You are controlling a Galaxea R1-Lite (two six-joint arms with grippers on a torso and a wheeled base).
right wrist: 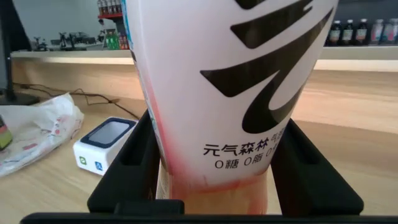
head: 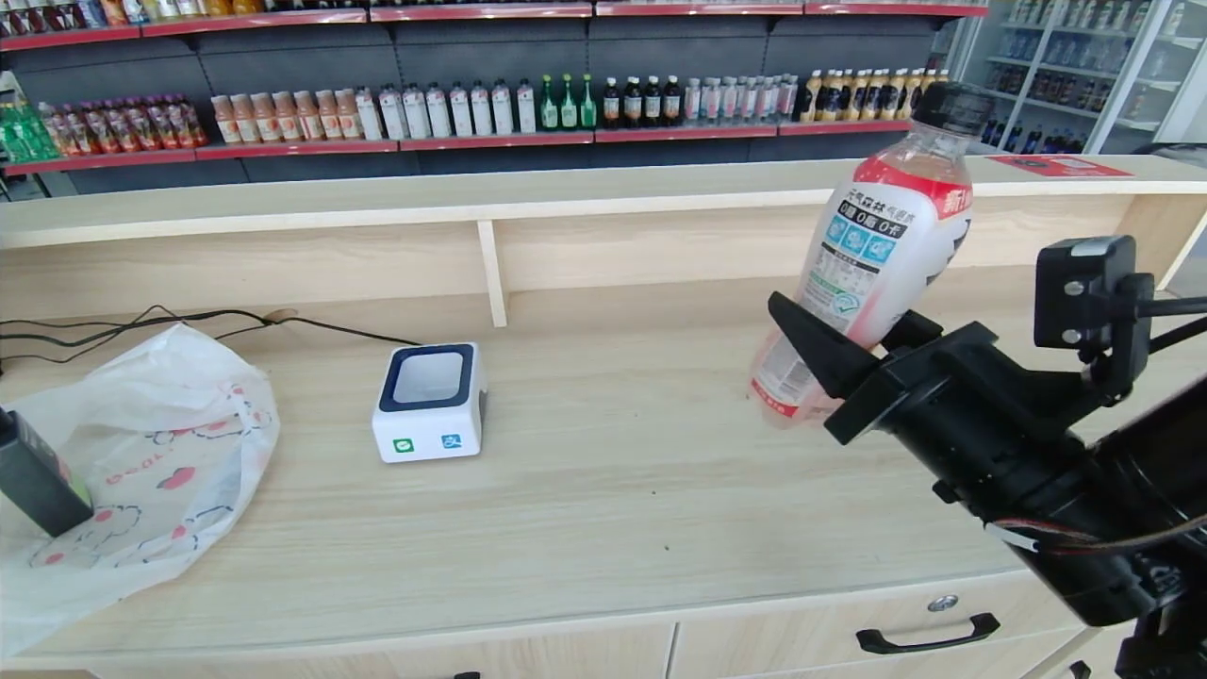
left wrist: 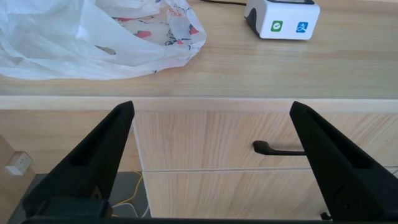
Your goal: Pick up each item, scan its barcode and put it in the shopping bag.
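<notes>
The left gripper [left wrist: 211, 109] hangs spread wide and empty before the near-left drawers [left wrist: 211, 146]. The right gripper [head: 853, 338] clamps the drink bottle [head: 877, 236] low on its body above the right of the counter [head: 613, 481], cap up. The barcode scanner [head: 430, 401] sits well left of it, and the shopping bag [head: 160, 443] is leftmost.

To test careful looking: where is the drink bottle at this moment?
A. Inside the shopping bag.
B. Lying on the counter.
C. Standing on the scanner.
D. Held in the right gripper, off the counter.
D: the right gripper is shut on the lower part of the drink bottle, holding it tilted in the air, right of the scanner and far from the shopping bag.
</notes>
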